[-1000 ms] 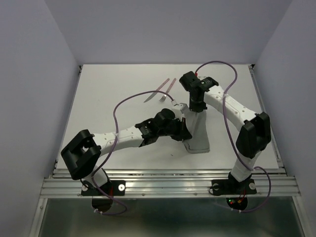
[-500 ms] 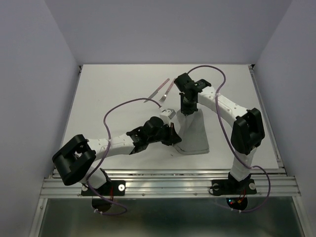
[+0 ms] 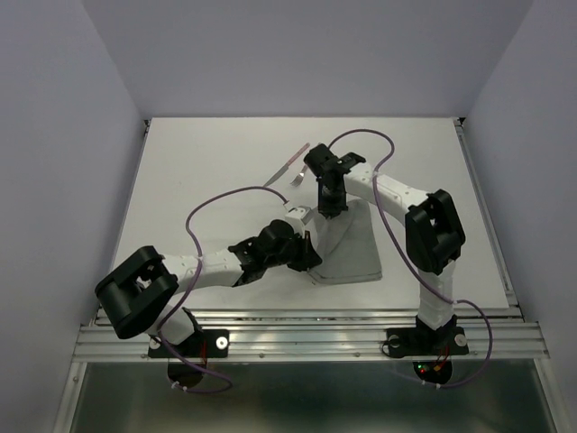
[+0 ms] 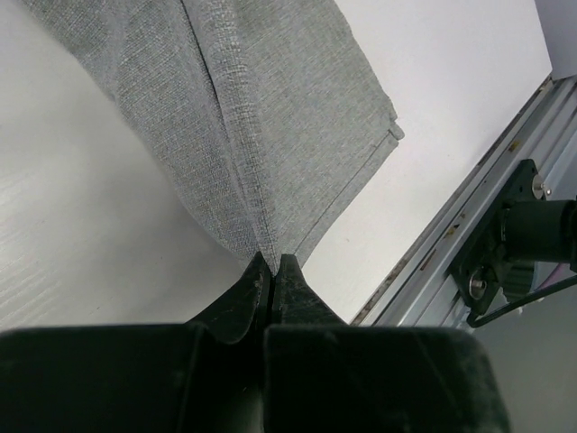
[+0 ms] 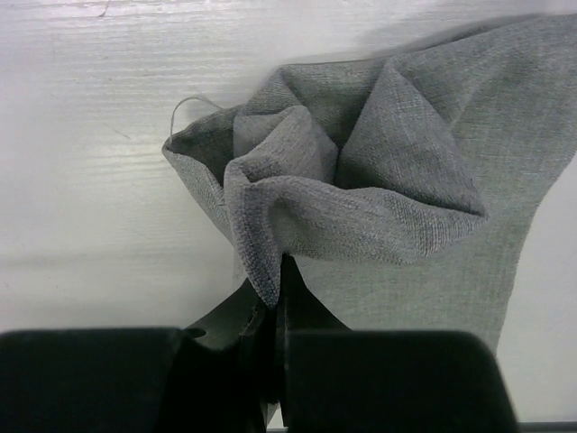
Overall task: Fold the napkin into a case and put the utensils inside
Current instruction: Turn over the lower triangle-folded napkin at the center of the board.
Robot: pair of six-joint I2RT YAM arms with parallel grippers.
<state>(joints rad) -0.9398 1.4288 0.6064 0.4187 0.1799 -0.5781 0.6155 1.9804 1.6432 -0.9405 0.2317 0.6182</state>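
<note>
- Left gripper: jaws together, pinched on the near end of the napkin, right where a long crease runs into the tips.
- Right gripper: jaws together as well, clamped on a hemmed fold at the napkin's far end, with cloth bunched into soft peaks just beyond the tips and a loose thread curling off the hem.
- Napkin itself: grey woven cloth, folded lengthwise into a long tapering shape, its left side held up off the white table by both grippers, the rest lying on it a little right of centre. Wider at the near end and narrow at the far end, with one gripper at each end.
- Utensils: on the table just beyond and left of the right gripper, side by side on a slant. Pinkish handles toward the far side, silver ends toward the near left, partly hidden behind the right arm. Near the napkin, seemingly not touching it.
- Left arm: low, stretched from the near-left base toward the centre.
- Right arm: elbow raised at the right, forearm reaching back toward the middle.
- Purple cables: looped above both arms.
- Metal rail: along the table's near edge.
</note>
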